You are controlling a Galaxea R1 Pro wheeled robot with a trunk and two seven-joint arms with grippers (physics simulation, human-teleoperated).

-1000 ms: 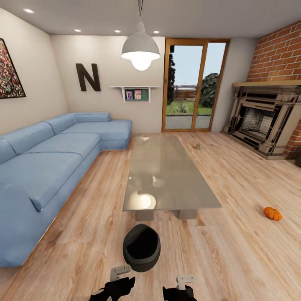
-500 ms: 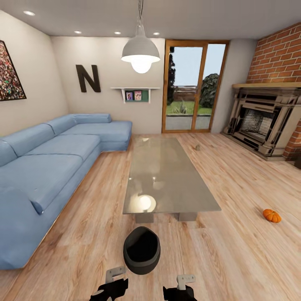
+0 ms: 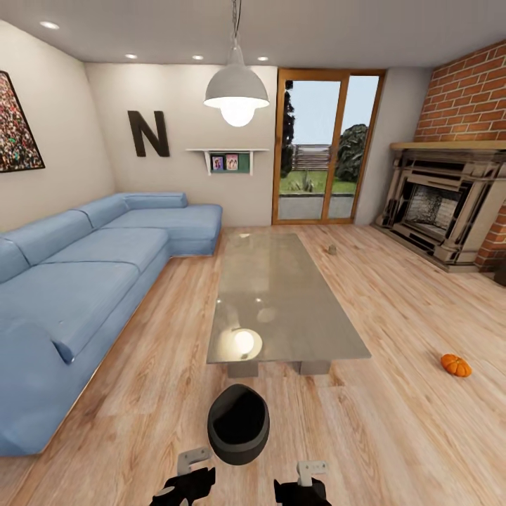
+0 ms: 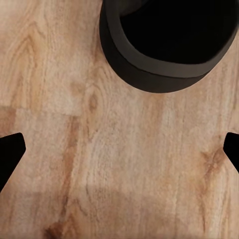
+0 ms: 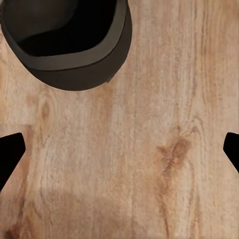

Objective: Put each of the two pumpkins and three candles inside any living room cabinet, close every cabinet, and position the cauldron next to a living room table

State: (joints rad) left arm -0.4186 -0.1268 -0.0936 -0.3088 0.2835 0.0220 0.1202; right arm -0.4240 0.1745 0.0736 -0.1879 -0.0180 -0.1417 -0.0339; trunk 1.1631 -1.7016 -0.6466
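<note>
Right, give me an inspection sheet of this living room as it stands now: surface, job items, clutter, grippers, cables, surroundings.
Surface: wood plank floor; glass-topped coffee table reflecting the pendant lamp.
Job's things: black cauldron upright on the floor just in front of the table's near end, mouth open; one orange pumpkin on the floor to the table's right; one small grey candle on the floor by the table's far right side.
Clutter: nothing seen.
Grippers: left gripper and right gripper both open, empty, over bare floor near the cauldron.
Cables: nothing seen.
Surroundings: blue sectional sofa, brick fireplace, glass patio door, pendant lamp.
</note>
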